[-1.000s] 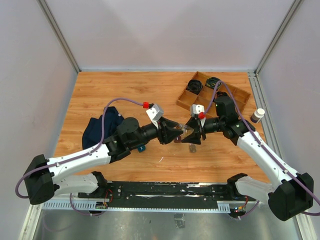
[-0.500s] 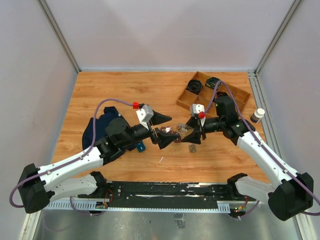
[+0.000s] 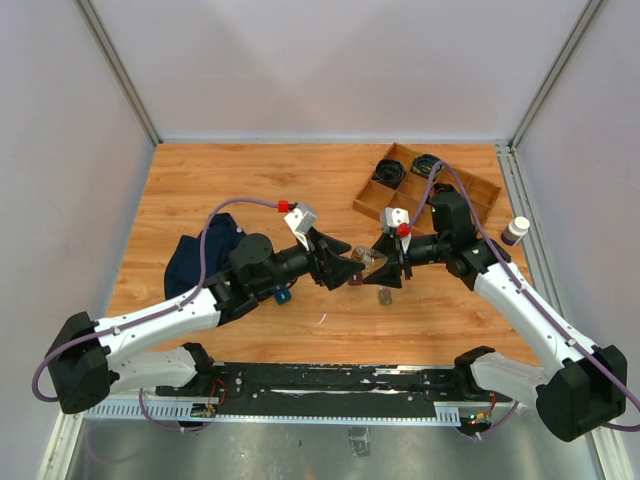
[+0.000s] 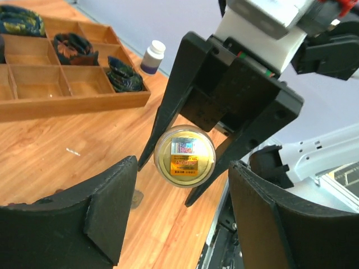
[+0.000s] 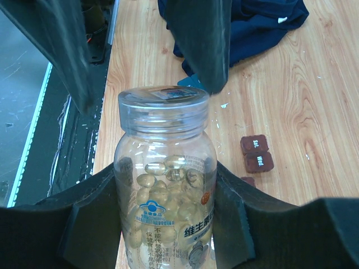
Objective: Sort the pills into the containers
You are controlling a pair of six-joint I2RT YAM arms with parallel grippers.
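The pill bottle [image 5: 165,190] is being clamped level by the right gripper [image 5: 165,216] over the middle of the table [image 3: 240,180], cap [image 4: 184,155] facing the splayed left gripper [image 4: 182,168]. The containers [image 5: 257,154] are lying below, toward the near edge.

The bottle [image 5: 165,224] has a label with the Chinese characters 维生素 under a small blue logo. One box [image 5: 254,143] reads "Sat.", and the other box [image 5: 259,162], touching it, reads "Wed.". The print on the gold cap sticker [image 4: 185,157] is too small to read.
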